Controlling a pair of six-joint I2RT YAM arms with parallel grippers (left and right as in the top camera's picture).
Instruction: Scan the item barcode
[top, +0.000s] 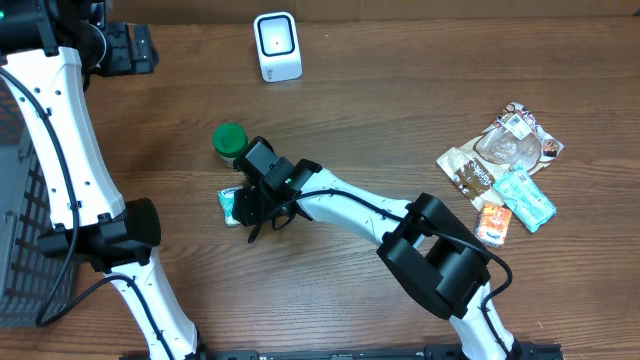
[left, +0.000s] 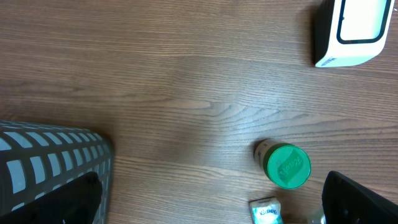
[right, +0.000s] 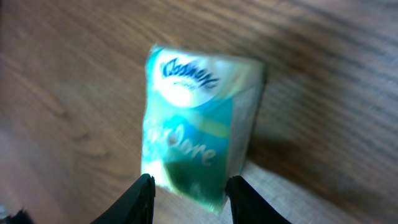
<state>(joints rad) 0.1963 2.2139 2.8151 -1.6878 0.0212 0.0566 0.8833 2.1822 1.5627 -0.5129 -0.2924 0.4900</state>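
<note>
Fingers (right: 142, 200) of the right gripper (right: 191, 198): flanking the near end of the tissue pack (right: 199, 124), a gap between them; whether they clamp it cannot be told; pack lies flat on the table (top: 400, 90), left of centre; basket (top: 25, 230): grey, far left edge; left gripper (left: 211, 186): jaws wide apart above bare wood; green-lidded jar (top: 230, 140): upright, just behind the pack; scanner (top: 277, 46): white, at the back, well apart from the pack; snack packets (top: 505, 170): clustered at right.

Overhead top-down, far; left wrist downward; right wrist close; shared: tissue pack (top: 230, 205).
</note>
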